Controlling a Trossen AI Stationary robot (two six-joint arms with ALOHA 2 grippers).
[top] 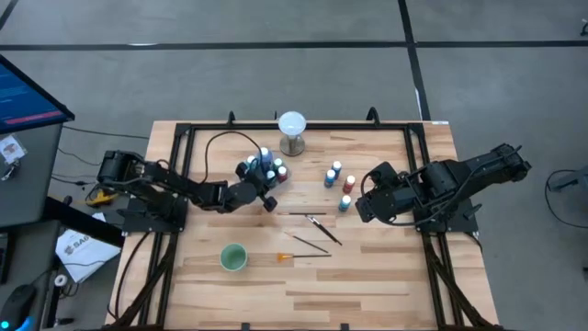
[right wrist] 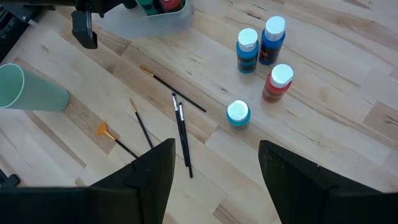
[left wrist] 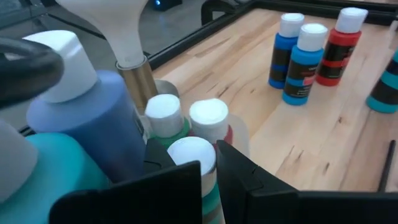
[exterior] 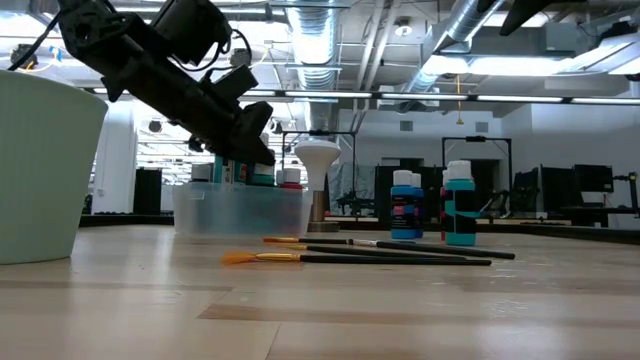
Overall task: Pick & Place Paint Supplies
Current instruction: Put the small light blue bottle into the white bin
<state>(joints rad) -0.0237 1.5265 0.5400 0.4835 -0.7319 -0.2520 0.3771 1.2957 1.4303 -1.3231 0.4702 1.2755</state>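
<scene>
The white globe lamp on its metal stand [top: 292, 131] serves as the landmark at the far edge of the wooden counter [top: 386, 276]. Just beside its base, toward the left arm, sits a clear plastic tub [exterior: 240, 212] packed with white-capped paint bottles [left wrist: 163, 113], among them a large blue one [left wrist: 93, 118] and a teal one. The left gripper [top: 260, 188] is down at this tub, its fingers [left wrist: 249, 174] shut beside a white-capped bottle with a green band [left wrist: 198, 163] at the tub's near side. On the lamp's other side, toward the right arm, four loose bottles stand upright on the counter: two blue ones [right wrist: 258, 42] close together, a red one [right wrist: 277, 83] just beside them, and a teal one [right wrist: 238, 114] nearer the front. Nearer the front edge than the lamp, several thin dark-handled brushes [right wrist: 181, 130] lie flat on the wood, and an orange-tipped brush [exterior: 260, 258] lies closest to the front edge. A pale green cup [top: 233, 257] stands well apart from the lamp, beyond the brushes toward the front. The right gripper [right wrist: 214, 168] hovers above the counter near the loose bottles, its fingers [right wrist: 155, 168] partly open and holding nothing.
</scene>
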